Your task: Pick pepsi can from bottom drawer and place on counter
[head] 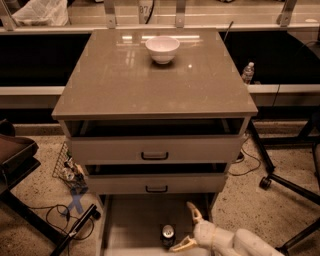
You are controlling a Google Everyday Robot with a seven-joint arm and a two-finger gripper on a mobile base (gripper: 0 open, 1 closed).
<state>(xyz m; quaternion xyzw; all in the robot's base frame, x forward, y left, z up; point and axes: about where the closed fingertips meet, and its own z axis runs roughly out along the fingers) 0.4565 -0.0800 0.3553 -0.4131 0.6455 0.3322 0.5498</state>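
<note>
Camera view is looking down at a 3-drawer cabinet from the front. Bottom drawer (131,222) is sitting pulled right out, pale floor showing. Pepsi can (168,235) is standing upright on that floor, near the front & approx mid-width, silver top w/ pull tab facing up. No brand or lettering is showing on the can from this angle; its side is reading only as dark.

End effector (180,226) is coming in from the lower R, low over the drawer, on a pale arm. Its two fingers are spreading wide apart & gripping nothing. Upper finger is pointing up & away from the can, lower fingertip is lying just beside the can's base. Can't tell if it's touching.

Worktop (150,90) is shining grey-brown, carrying a white bowl (162,48) near its back edge, ctr. Two upper drawers are sitting a little open: top drawer (200,149) & middle drawer (120,184), each w/ a black handle.

A water bottle (248,73) is standing on the ledge to the R, label unreadable. A plastic bag (40,12) is lying top L. Some digits are showing on a tag (145,9) at the top edge, too cropped to read for sure. Cables (57,215) are trailing on the floor, L.
</note>
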